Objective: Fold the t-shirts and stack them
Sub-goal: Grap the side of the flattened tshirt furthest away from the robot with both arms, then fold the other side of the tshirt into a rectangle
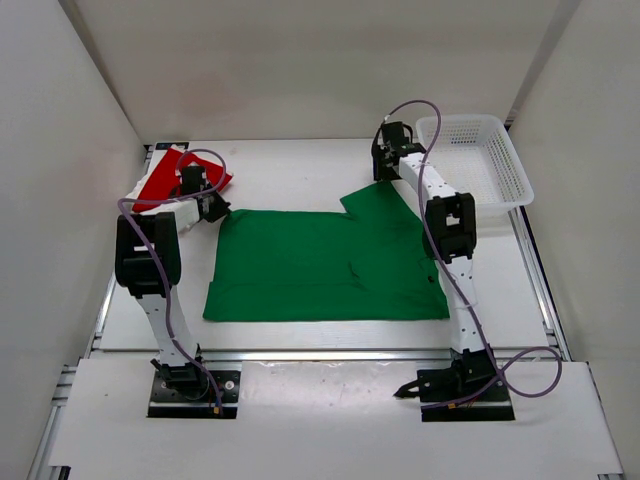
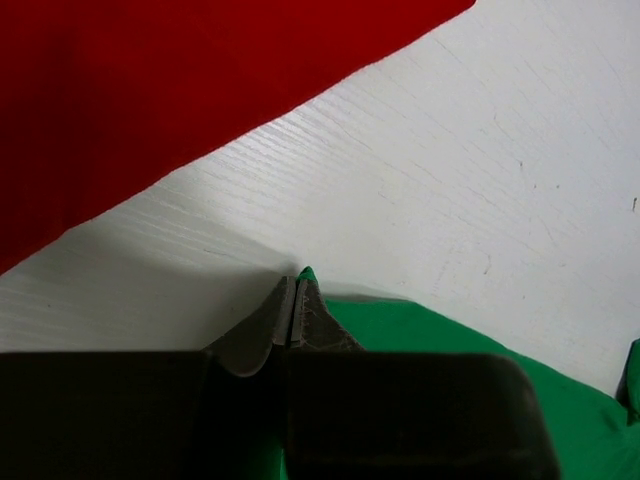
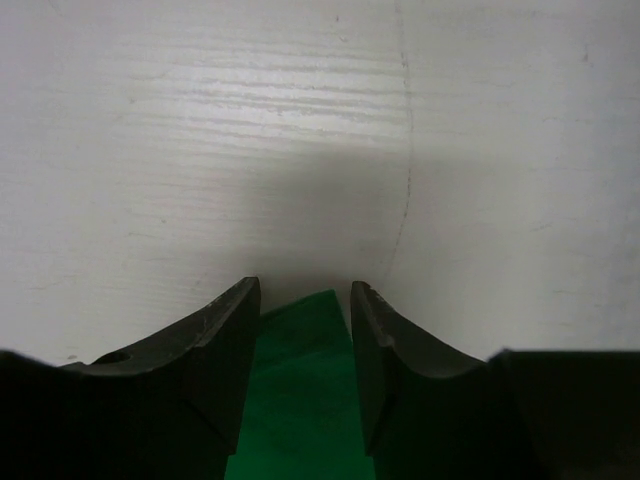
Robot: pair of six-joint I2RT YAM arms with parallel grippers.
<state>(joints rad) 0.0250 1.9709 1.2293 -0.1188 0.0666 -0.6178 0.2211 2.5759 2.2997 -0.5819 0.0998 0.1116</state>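
At the left claw (image 2: 292, 305): pressed together, pinching the very tip of a corner of the bright green soft cloth t-shirt (image 2: 450, 360) between the pads. At the right claw (image 3: 304, 300): spread apart, straddling another green corner, not yet closed on it.

Outward from both, in the view from above: lies spread flat in the middle of the white wooden table (image 1: 300, 170), held at its far-left corner on one side, with the open claw at the far-right sleeve tip on the other.

Probably handles as light, limp and not fragile. Likely sags wherever not held, slides easily over the smooth board, and wrinkles if pulled from one side only. Better to take by two matching corners or along one hem, and deep enough that the thin edge does not slip out; on the left, looks like a very shallow pinch.

Just beyond the left claw, at the far-left of the table: the bright red soft cloth t-shirt (image 1: 165, 185), apart from the green one. No cream-white shirt made out for certain.

At the far-right corner, near the right arm: the white plastic mesh basket (image 1: 498, 203), showing only its own mesh floor, with no cloth seen inside
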